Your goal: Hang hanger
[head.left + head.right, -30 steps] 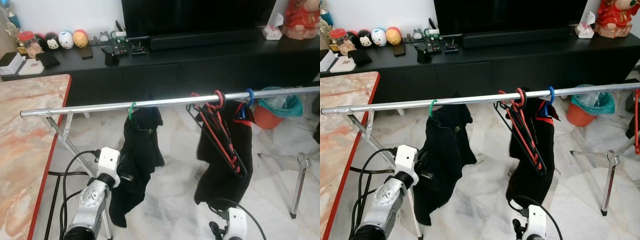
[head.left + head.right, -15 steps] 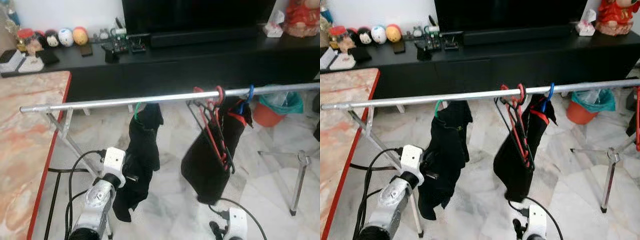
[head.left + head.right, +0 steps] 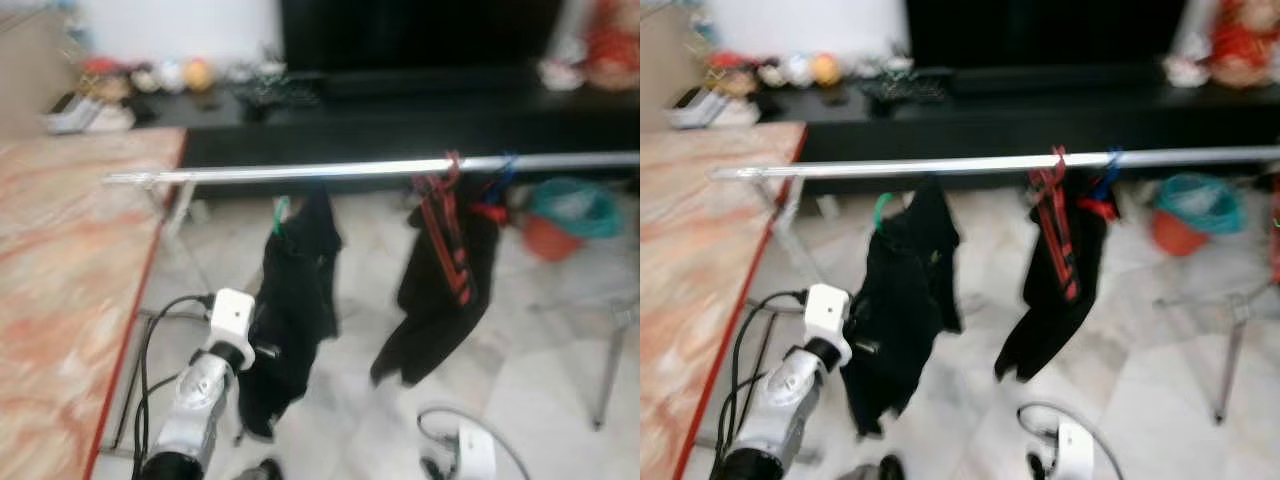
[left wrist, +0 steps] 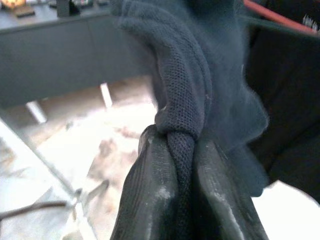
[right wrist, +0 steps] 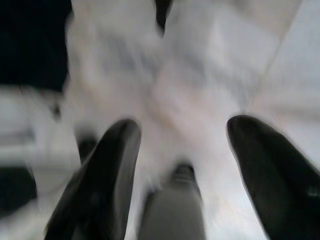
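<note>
left hand (image 4: pixel 182 165) pinches black garment (image 3: pixel 295 300) (green hanger (image 3: pixel 281 215)) | right hand (image 5: pixel 182 165) spread

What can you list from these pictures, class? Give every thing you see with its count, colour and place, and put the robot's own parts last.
Rail: one, silver, across the room on a stand.
Green hanger: one, just below the rail, not clearly on it, carrying a garment.
Dark garment: one, black, under the green hanger.
Red hangers: a bunch, on the rail with a second black garment.
Blue hook: one, on the rail beside them.
Table: one, marbled orange with red edge, at left.
Cabinet: one, black, behind, with blurred small items.
Bin: one, orange with teal liner, at right.
Left pincer: shut on the dark garment.
Right pincer: open, over pale floor.
</note>
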Available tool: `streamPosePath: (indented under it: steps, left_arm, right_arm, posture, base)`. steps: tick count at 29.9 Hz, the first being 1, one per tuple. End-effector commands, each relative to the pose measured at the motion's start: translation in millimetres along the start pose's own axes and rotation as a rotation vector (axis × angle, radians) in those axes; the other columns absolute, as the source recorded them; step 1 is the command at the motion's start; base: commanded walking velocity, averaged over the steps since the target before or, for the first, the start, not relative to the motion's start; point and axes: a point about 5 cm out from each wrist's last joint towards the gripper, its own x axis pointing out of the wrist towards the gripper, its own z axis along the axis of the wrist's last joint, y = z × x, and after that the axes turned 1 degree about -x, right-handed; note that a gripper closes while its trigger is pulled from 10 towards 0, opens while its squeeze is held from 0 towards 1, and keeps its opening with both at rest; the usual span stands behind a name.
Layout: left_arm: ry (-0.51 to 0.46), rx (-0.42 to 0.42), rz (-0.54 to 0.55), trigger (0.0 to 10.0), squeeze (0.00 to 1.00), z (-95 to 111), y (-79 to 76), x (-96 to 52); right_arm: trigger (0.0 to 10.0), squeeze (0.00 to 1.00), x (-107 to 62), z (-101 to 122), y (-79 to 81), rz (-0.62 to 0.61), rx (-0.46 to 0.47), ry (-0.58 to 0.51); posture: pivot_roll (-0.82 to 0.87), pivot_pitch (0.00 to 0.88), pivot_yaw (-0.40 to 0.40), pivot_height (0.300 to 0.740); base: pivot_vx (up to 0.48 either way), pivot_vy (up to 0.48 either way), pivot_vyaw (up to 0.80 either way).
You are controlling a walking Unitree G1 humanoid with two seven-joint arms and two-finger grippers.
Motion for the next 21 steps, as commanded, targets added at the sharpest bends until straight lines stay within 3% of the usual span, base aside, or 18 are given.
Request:
streamPosePath:
  steps: [1,21]
  left_arm:
    - [-0.062,0.026,-0.004,10.0,0.0,17.1,3.3,8.4]
    - [-0.062,0.015,-0.009,10.0,0.0,18.5,-0.4,8.5]
  right_arm:
    - [10.0,0.0,-0.1,-4.1,4.4,0.009,0.004,0.013]
    - [10.0,0.0,0.0,-3.2,3.5,0.007,-0.001,0.011]
  posture:
    - [0.02,0.056,0.041,0.74]
    - [0.02,0.062,0.035,0.74]
  base:
    - [0.0,0.0,0.0]
    - [0.0,0.0,0.0]
